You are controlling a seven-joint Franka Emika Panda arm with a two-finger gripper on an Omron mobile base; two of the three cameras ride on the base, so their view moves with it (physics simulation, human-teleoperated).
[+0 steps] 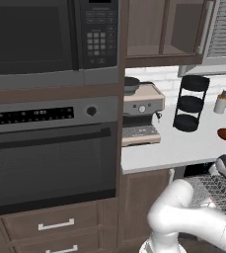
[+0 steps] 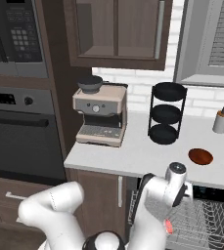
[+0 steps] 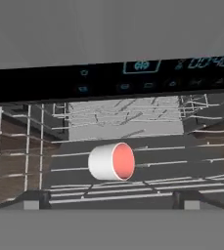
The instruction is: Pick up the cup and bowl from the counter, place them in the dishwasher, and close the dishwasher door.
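Hand view: claw [image 3: 111,199] wide open and empty, cup [image 3: 111,161] on its side in dishwasher rack [image 3: 30,146].

Base views share counter [image 1: 183,143]; hand view close, perhaps downward.

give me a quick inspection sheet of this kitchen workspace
surface: pale counter, dry and flat
job's things: bowl on the counter; cup lying on its side in the dishwasher rack
clutter: espresso machine, black three-tier rack, small bottle
claw: open, apart from the cup
cables: nothing seen
surroundings: oven, microwave, wall cabinets
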